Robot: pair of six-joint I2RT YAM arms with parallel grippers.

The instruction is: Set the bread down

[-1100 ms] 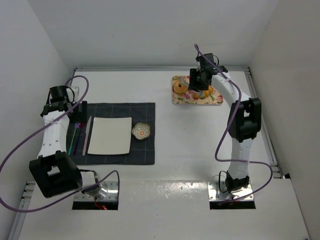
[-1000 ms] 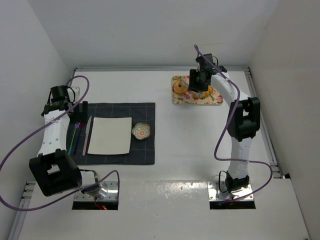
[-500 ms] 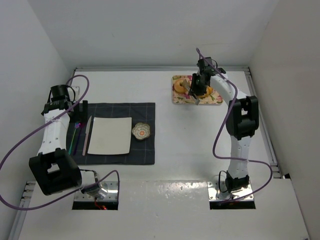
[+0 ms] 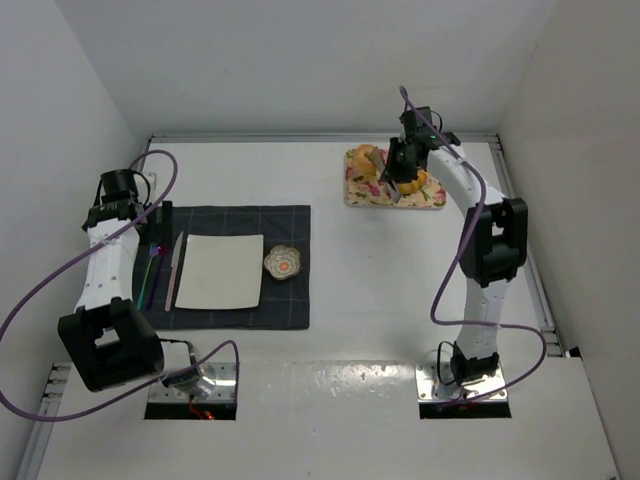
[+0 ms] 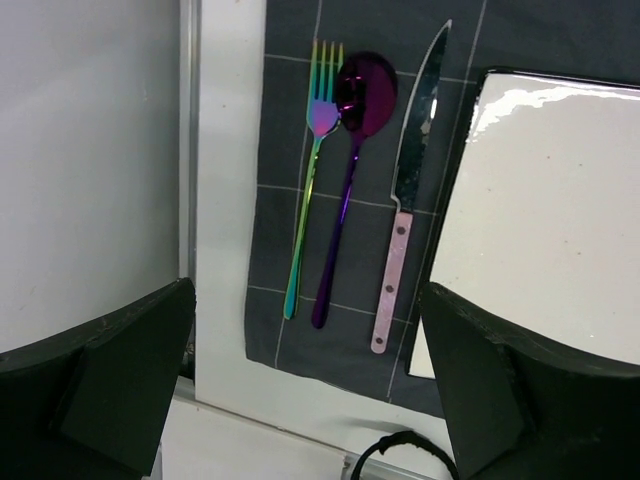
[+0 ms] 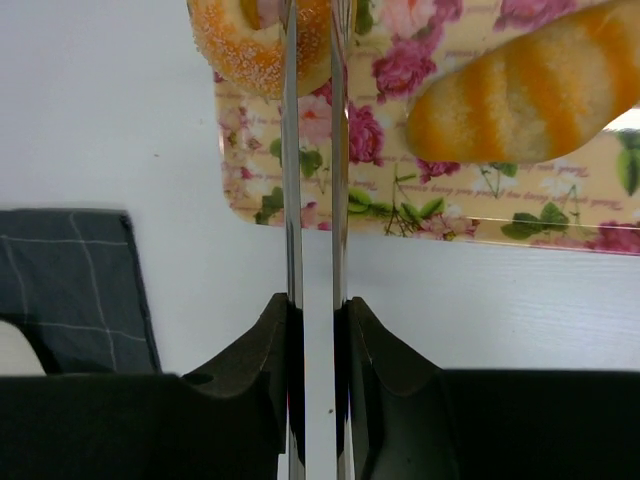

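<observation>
The left arm (image 4: 105, 265) reaches forward along the left side, and the left gripper (image 5: 305, 300) points down with its two dark fingers (image 5: 130, 370) spread wide apart. The right arm (image 4: 480, 250) stretches up tall and far forward, then bends to the left at the top. The right gripper (image 6: 312, 40) has its thin metal fingers (image 6: 291, 200) squeezed close together on one side of the bagel (image 6: 225, 45).

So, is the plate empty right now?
Empty. The plate on the dark mat shows only bare white surface; the bagel and roll lie on the floral tray.
</observation>
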